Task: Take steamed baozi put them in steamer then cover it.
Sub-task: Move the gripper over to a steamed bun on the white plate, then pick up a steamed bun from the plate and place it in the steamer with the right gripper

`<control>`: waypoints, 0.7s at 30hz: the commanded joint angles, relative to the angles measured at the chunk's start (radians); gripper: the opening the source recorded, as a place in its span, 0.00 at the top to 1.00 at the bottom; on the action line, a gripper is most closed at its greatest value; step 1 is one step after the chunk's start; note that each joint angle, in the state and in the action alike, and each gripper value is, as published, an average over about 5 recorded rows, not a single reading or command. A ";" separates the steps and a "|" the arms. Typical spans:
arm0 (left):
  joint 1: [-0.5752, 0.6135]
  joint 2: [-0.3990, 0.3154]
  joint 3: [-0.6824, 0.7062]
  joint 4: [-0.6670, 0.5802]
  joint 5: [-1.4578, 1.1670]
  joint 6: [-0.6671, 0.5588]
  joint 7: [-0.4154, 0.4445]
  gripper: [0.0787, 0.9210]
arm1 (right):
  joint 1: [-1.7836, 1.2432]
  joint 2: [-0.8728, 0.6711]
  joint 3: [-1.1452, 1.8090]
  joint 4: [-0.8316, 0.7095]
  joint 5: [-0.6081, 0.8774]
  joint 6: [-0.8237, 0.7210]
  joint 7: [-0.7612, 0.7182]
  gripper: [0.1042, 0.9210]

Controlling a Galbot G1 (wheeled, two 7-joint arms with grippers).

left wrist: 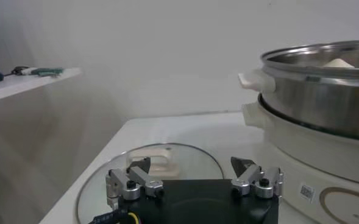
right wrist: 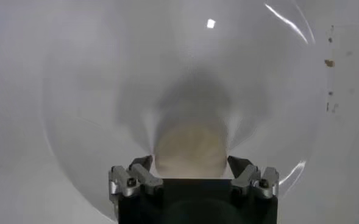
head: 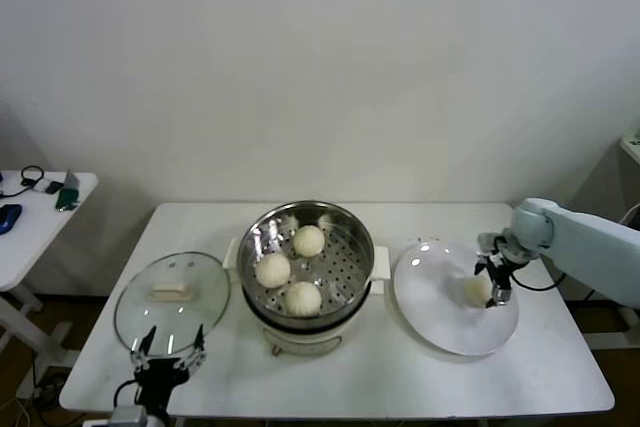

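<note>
Three baozi (head: 288,269) already sit in the steamer (head: 355,230). The fourth bun (head: 477,289) lies on the white plate (head: 430,317) to the steamer's right, so one transfer and the covering remain. The right gripper (head: 496,281) hangs over that bun with its jaws spread to either side, not yet closed on it; whether the pads touch the dough is hard to tell. The cover (head: 135,312) rests flat on the table left of the steamer, with the left gripper (head: 168,346) open at its near edge.
</note>
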 commanded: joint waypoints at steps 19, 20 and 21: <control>-0.010 0.006 0.003 -0.007 -0.005 0.007 0.000 0.12 | 0.679 0.029 -0.405 0.286 0.336 -0.045 -0.060 0.33; -0.012 0.007 0.004 -0.008 -0.006 0.008 0.000 0.12 | 0.738 0.051 -0.424 0.309 0.378 -0.055 -0.064 0.33; -0.013 0.008 0.004 -0.008 -0.007 0.009 0.000 0.12 | 0.787 0.073 -0.432 0.327 0.413 -0.065 -0.067 0.33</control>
